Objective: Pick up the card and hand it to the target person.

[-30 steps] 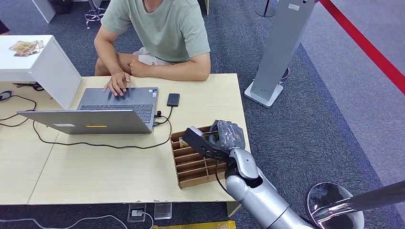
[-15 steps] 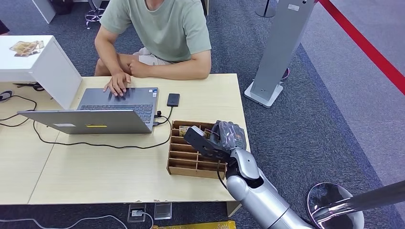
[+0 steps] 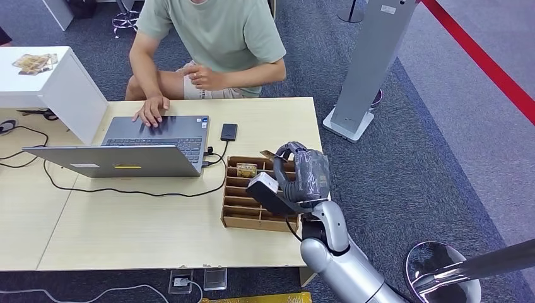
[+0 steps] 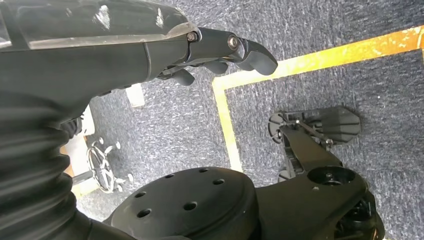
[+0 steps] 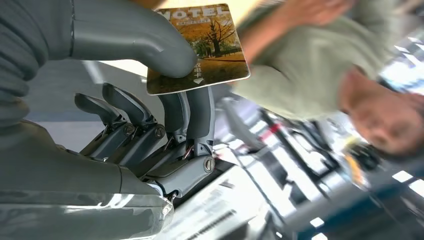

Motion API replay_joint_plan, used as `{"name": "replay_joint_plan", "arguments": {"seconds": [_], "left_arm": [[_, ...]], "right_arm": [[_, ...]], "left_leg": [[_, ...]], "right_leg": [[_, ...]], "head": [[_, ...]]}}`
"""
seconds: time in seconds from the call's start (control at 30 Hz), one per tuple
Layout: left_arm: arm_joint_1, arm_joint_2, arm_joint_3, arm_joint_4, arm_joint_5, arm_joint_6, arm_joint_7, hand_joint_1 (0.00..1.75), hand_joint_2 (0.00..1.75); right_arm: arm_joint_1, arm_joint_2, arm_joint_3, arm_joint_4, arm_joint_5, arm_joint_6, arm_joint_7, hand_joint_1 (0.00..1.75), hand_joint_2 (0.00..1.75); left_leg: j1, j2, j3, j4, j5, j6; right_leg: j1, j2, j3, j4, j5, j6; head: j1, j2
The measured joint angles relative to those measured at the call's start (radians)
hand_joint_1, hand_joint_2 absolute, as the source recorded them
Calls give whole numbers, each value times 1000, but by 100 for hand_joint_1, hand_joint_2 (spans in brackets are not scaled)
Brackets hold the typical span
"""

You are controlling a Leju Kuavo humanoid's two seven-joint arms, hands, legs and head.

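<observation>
My right hand (image 3: 304,175) hovers over the right end of a slotted wooden card box (image 3: 241,203) on the table. It pinches a hotel card (image 5: 200,47) with an autumn tree picture between thumb (image 5: 135,35) and fingers (image 5: 195,115). From the head view just the card's corner (image 3: 268,153) pokes out past the hand. The person in a green shirt (image 3: 221,31) sits across the table, one hand (image 3: 150,108) on the laptop, the other hand (image 3: 205,76) raised by the chest. My left hand (image 4: 210,50) hangs down over the carpet, holding nothing.
An open laptop (image 3: 126,148) with a black cable stands left of the box, and a small black device lies beside it. Another card (image 3: 246,169) lies in the box's far slot. A white cabinet (image 3: 57,82) sits far left, a grey stand (image 3: 369,69) far right.
My right hand rose out of the box with the card and turned upward. The box swung round on the table. The person's forearm lifted off the table edge toward the chest.
</observation>
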Motion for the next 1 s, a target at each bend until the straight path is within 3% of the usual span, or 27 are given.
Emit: {"name": "replay_joint_plan", "arguments": {"seconds": [0.23, 0.43, 0.53, 0.7, 0.83, 1.0], "left_arm": [[-1, 11, -7, -1, -1, -10, 5, 0, 175], [-4, 10, -22, -1, -13, -10, 8, 0, 175], [-22, 8, -48, -1, -32, -16, 23, 0, 175], [-36, 8, -48, 2, -19, -18, 42, 0, 175], [-13, 17, -27, 4, 11, -6, 35, 0, 175], [-4, 20, -17, 5, 26, -1, 29, 0, 175]], "right_arm": [[-98, -4, 94, 123, -233, 83, 32, 175, 175], [-160, 20, 110, 211, -255, 124, 63, 175, 175], [-307, 87, 148, 423, -269, 165, 106, 175, 175], [-545, 242, 199, 801, -298, 185, 91, 175, 175], [-599, 310, 229, 907, -289, 190, 86, 175, 175], [-607, 329, 259, 938, -267, 181, 85, 175, 175]], "left_leg": [[0, 3, 0, 0, 1, 0], [0, 4, 0, -1, 0, 0], [0, 5, 1, -1, 0, 0], [-1, 11, -1, 1, 1, -1], [0, 11, 0, -1, 1, -1], [0, 8, 2, -2, 1, -1]], "right_leg": [[0, 3, -1, 0, 2, 0], [0, 4, -1, 0, 1, 0], [0, 5, 0, 0, 1, 0], [-1, 11, -5, 3, 3, -1], [0, 11, -4, 3, 3, -1], [0, 7, 0, 2, 2, -1]], "head": [[0, 0], [0, 0], [0, 0], [0, 0], [0, 0], [0, 0]]}}
